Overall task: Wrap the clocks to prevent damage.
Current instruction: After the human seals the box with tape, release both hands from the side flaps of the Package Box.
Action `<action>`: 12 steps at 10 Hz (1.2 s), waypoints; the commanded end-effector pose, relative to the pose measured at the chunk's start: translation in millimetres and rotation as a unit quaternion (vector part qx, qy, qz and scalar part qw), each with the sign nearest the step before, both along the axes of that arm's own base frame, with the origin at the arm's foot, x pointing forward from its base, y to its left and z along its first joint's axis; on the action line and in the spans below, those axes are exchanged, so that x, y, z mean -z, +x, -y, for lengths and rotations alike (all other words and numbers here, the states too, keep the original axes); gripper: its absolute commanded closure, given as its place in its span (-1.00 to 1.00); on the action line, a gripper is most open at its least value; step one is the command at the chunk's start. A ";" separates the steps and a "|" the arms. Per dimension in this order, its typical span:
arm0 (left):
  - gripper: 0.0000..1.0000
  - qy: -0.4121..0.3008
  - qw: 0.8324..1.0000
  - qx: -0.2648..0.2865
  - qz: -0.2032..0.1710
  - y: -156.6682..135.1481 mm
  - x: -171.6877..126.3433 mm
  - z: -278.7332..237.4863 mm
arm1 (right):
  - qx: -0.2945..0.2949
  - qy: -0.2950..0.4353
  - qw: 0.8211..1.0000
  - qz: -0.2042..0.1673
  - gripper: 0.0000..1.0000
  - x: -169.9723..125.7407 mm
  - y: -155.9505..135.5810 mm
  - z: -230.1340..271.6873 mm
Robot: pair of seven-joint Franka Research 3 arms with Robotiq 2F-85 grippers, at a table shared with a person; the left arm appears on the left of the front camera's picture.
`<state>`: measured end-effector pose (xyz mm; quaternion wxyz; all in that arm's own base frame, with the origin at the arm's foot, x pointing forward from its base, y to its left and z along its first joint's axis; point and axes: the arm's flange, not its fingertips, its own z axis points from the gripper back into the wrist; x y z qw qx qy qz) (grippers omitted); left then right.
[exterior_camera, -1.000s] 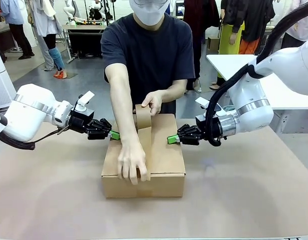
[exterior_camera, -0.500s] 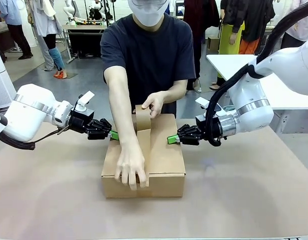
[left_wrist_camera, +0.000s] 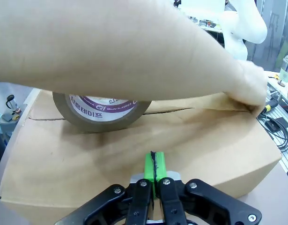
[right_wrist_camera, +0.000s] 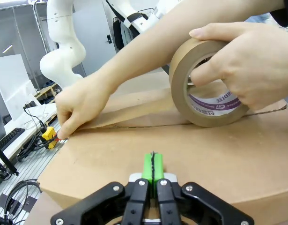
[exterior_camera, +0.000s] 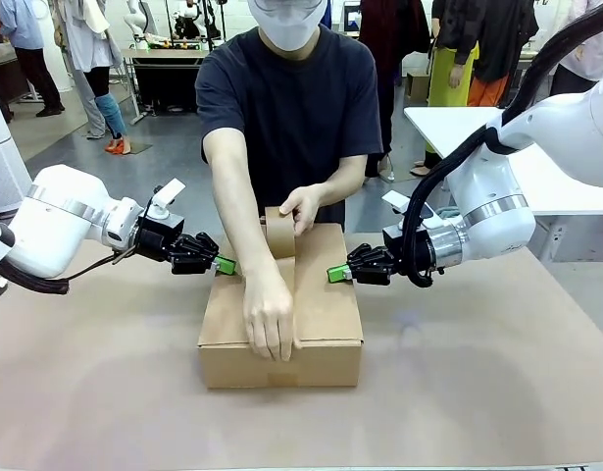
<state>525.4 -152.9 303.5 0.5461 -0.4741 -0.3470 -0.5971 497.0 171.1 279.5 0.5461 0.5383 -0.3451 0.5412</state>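
Our left hand (exterior_camera: pixel 225 265) and right hand (exterior_camera: pixel 335 275) are both closed on nothing, fingertips resting near opposite edges of the top of the box (exterior_camera: pixel 326 324), which sits mid-tabletop (exterior_camera: pixel 477 392). On its lid the person's near hand (exterior_camera: pixel 270 316) presses tape down at the front edge; farther back, their other hand (exterior_camera: pixel 301 206) holds the tape roll (exterior_camera: pixel 278 234) upright.

Printed lettering appears on the white-and-purple core label of the brown tape roll (left_wrist_camera: pixel 102 110) standing on the cardboard box (left_wrist_camera: pixel 134 154): Korean characters reading roughly "테이프" in the left wrist view, with a line of small Latin print above, roughly "Made in KOREA". The right wrist view shows the same label (right_wrist_camera: pixel 214 104), illegible.
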 end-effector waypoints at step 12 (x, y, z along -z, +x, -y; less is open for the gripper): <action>0.98 0.003 1.000 -0.002 -0.002 -0.1 3.4 0.5 | 0.002 -0.003 1.000 0.000 0.98 1.5 0.3 0.2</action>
